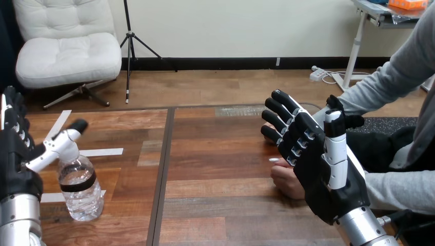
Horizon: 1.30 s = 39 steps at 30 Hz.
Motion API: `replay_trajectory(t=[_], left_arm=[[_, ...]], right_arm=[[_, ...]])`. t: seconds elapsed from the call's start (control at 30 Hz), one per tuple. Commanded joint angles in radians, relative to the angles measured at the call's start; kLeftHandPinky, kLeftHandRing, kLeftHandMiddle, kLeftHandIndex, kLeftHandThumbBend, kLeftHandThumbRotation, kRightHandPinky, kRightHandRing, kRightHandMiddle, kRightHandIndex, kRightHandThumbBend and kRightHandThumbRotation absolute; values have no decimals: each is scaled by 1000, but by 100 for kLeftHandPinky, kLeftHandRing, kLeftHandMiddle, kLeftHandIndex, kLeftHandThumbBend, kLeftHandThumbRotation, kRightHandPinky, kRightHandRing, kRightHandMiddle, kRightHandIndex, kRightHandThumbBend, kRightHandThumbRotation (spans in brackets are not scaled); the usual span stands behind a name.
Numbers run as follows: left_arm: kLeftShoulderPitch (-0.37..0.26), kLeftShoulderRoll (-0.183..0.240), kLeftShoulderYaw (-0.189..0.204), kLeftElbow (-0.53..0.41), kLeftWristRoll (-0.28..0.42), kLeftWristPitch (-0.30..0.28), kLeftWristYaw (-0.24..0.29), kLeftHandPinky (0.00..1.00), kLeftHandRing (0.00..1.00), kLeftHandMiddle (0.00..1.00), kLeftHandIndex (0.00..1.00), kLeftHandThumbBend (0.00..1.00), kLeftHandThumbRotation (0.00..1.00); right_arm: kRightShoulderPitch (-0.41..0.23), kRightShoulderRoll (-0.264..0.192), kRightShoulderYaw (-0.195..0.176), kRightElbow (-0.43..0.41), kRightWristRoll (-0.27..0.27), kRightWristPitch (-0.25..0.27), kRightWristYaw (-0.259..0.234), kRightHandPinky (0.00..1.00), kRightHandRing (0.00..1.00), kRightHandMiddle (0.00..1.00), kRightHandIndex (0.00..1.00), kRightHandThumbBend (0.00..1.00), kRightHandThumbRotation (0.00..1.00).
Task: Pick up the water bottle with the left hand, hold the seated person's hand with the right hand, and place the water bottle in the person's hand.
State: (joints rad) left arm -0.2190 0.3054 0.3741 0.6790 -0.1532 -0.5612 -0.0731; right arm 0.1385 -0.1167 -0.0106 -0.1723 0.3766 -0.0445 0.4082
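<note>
Standing upright on the desk [220, 205], the bottle [80, 192] is sitting just right of the left robot hand [18, 159], which is spread and gripping nothing. The right robot hand [320, 164] is sitting open over the person's hand [286, 182], well apart from the bottle.

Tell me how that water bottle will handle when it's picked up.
The water bottle looks mostly full, so probably fairly heavy. Its clear smooth plastic may flex and slip if squeezed. Tall and narrow, it could tip if nudged.

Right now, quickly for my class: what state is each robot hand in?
Left hand: open, beside the water bottle, not gripping it.
Right hand: open, over the person's hand, not holding it.
</note>
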Motion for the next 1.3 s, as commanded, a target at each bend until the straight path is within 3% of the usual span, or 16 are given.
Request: replay_trajectory(t=[0.0,0.6,1.27], left_arm=[[-61,34,-13,-13,18,11,7,100,100,100,100,100,3],[-42,33,-21,-30,22,50,-7,100,100,100,100,100,0],[-36,33,-31,-2,65,81,6,100,100,100,100,100,10]], right_arm=[[-41,-2,-6,-36,9,-10,8,95,96,95,93,78,100],[-39,0,-4,-42,10,-2,4,94,95,95,92,79,100],[-38,1,-4,-46,7,1,0,94,95,95,92,79,100]])
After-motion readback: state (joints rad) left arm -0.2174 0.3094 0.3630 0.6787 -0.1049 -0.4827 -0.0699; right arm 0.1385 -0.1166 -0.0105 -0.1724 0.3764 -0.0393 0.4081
